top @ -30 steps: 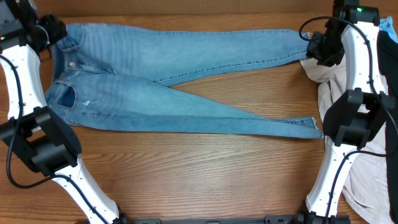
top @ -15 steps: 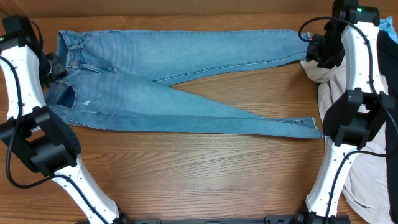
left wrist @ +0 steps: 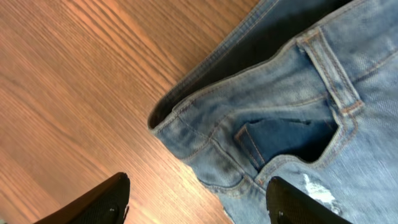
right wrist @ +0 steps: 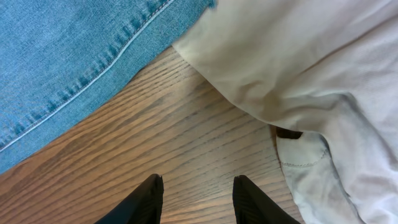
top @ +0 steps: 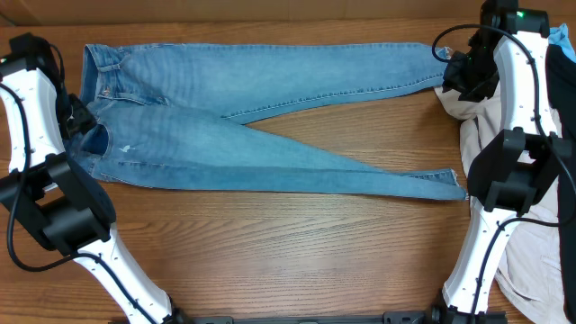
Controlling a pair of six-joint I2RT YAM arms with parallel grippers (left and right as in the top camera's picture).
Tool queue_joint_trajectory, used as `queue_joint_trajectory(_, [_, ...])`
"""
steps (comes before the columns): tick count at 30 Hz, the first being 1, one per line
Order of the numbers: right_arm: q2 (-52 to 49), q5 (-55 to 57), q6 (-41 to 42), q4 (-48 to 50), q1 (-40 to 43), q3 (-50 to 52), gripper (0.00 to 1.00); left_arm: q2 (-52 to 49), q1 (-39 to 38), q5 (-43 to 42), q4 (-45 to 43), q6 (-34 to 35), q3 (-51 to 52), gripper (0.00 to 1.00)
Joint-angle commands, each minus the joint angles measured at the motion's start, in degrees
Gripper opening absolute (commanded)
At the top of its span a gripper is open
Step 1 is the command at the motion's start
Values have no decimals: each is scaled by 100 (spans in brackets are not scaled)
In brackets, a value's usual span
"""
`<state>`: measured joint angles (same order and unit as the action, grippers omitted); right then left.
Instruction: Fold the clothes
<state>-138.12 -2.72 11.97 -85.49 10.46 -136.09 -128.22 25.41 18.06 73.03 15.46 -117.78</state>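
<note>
Jeans [top: 225, 117] lie spread flat on the table [top: 270, 261], waist toward the left arm and both legs running toward the right. The upper leg reaches the far right corner. The lower leg angles down, and its frayed hem [top: 454, 184] stops just beside the right arm. The left gripper [left wrist: 199, 196] hovers over the waistband [left wrist: 186, 109] edge near a front pocket [left wrist: 280, 134], its jaws spread wide and holding nothing. The right gripper [right wrist: 199, 199] hangs over bare wood between the upper leg's end and a beige garment [right wrist: 292, 68]. Its jaws are parted and empty. The beige cloth is heaped along the table's right side.
</note>
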Motion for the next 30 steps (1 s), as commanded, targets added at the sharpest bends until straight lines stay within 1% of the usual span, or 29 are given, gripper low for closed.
queue_joint_trajectory(1, [68,7,-20,9,17,4,40,7,90,118,-332,-138,332,73])
queue_joint_trajectory(3, [68,7,-20,7,17,7,40,7,90,20,-614,-380,557,71])
queue_joint_trajectory(7, [68,9,-20,-7,17,4,40,7,85,-9,-927,-391,990,69])
queue_joint_trajectory(8, [68,9,-20,-4,17,4,41,7,83,-7,-925,-391,1060,65])
queue_joint_trajectory(9, [68,9,-20,-4,17,4,40,7,83,11,-909,-389,1126,59])
queue_joint_trajectory(11, [68,9,-22,-15,17,4,40,7,92,92,-761,-326,1231,45])
queue_joint_trajectory(12, [68,9,-22,-20,17,4,40,7,105,160,-697,-240,1290,43])
queue_joint_trajectory(16, [68,9,-22,-33,17,7,41,7,197,398,-494,133,1707,45])
queue_joint_trajectory(21, [68,7,-22,-63,17,7,40,7,404,398,-535,302,2341,46])
queue_joint_trajectory(23, [68,7,-22,-105,17,4,41,7,514,393,-507,341,2516,44])
queue_joint_trajectory(25, [68,7,-22,-166,17,7,40,7,627,376,-352,531,2575,36])
queue_joint_trajectory(29, [68,11,7,-415,17,7,40,17,839,66,-42,599,2583,25])
queue_joint_trajectory(30, [68,13,22,-487,17,7,40,20,879,-22,-11,599,2579,24])
